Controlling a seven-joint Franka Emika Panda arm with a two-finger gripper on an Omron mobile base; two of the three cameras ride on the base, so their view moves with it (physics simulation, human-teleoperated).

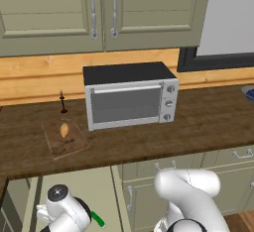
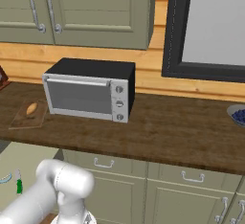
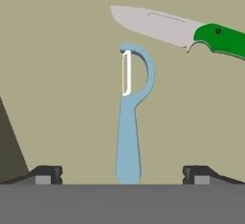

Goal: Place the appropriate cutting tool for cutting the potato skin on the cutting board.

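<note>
The cutting tool, a light-blue peeler (image 3: 129, 122), lies flat on a pale green surface with its looped head pointing away from me. My gripper (image 3: 122, 174) hovers over its handle end, open, with one dark fingertip (image 3: 45, 173) on each side and well apart from it. A green-handled knife (image 3: 191, 31) with a white blade lies just beyond the peeler's head. On the dark wooden counter, the brown cutting board (image 1: 72, 144) (image 2: 21, 118) holds the small tan potato (image 1: 64, 129) (image 2: 31, 108), left of the toaster oven.
A silver and black toaster oven (image 1: 130, 96) (image 2: 91, 91) stands mid-counter. A pale grey bowl of blue berries (image 1: 249, 93) (image 2: 238, 115) sits at the counter's far right. Cabinets hang above, and drawers line the front below the counter edge. The knife's green handle (image 1: 97, 219) shows low beside my arm.
</note>
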